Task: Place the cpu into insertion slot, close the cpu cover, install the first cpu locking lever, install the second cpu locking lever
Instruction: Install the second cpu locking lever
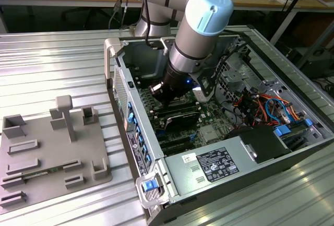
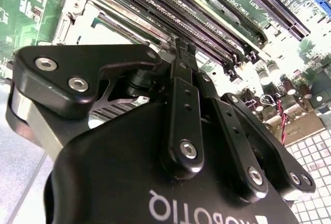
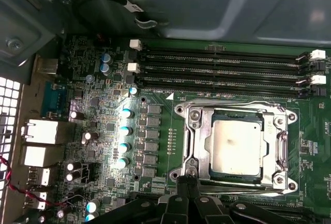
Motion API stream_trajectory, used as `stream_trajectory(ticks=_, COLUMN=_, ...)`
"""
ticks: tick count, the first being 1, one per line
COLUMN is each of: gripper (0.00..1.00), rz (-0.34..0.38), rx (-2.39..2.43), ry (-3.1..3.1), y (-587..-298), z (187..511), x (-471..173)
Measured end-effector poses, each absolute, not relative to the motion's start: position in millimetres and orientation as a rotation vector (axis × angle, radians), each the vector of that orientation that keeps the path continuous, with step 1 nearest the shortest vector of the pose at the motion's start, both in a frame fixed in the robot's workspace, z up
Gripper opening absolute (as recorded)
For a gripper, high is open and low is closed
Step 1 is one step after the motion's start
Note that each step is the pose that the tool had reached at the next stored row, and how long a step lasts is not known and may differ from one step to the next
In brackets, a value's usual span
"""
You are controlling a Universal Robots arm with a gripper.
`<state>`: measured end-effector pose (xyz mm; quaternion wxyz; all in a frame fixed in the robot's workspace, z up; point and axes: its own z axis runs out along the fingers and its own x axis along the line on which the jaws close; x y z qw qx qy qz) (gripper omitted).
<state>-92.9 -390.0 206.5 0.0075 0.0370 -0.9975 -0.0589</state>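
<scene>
Your gripper is down inside the computer case, right at the edge of the insertion slot. Its fingers are pressed together with nothing between them. In the first wrist view you can see the cpu lying flat in the slot, with the cpu cover shut down around it. The gripper's black fingertips hide the near left corner of the slot, so you cannot tell how the levers sit there. In the exterior view the arm blocks the slot.
</scene>
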Motion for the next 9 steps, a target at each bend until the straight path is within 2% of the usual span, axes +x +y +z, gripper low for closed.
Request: stream_trajectory(ticks=9, gripper=0.11, rz=-0.185, rx=0.116, ry=-3.119, y=-390.0, z=203.6, x=-95.4)
